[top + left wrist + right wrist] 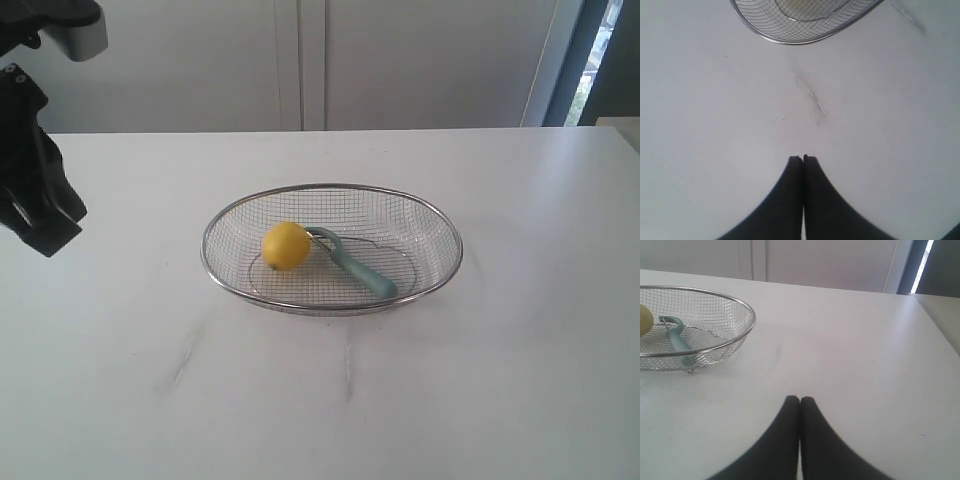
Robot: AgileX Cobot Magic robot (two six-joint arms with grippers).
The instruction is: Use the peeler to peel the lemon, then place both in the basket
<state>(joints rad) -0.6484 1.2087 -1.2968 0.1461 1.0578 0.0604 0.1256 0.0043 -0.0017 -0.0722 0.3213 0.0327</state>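
- The left hand (803,158) and the right hand (800,399) are held clenched over the desk (500,380), with nothing grasped.
- Beyond them, the basket (330,187) is seen standing mid-desk.
- Within it, the lemon (286,246) is laid, with the peeler (360,270) just beside it.

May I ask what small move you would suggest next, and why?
Probably draw the left gripper back out of the way, as the teal-handled peeler is already lying beside the apparently unpeeled round yellow lemon in the silver wire-mesh basket; that gripper is shut and empty.
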